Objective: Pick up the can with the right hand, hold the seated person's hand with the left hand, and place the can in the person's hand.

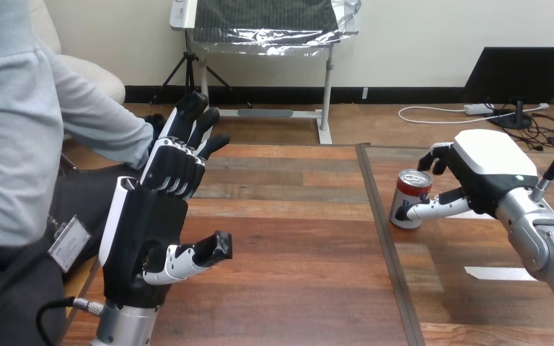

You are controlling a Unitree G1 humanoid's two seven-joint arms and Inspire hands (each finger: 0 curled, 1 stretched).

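A red and silver can point(410, 200) stands upright on the table's right half. My right hand point(487, 169) has come in from the right and wraps it: the thumb point(427, 210) curls across the can's lower front, and the fingers bend round behind its top. At the table's left edge my left hand point(144, 231) is raised with straight fingers point(180, 162) pointing up and away and the thumb spread to the right. The person's grey sleeve point(94, 119) ends just behind those fingertips. The person's own hand is hidden behind them, so I cannot tell whether they touch.
A dark seam point(382, 238) runs front to back between two wooden tabletops, just left of the can. A white strip point(501, 273) lies flat on the right tabletop, nearer to me than the can. The person sits at the left edge.
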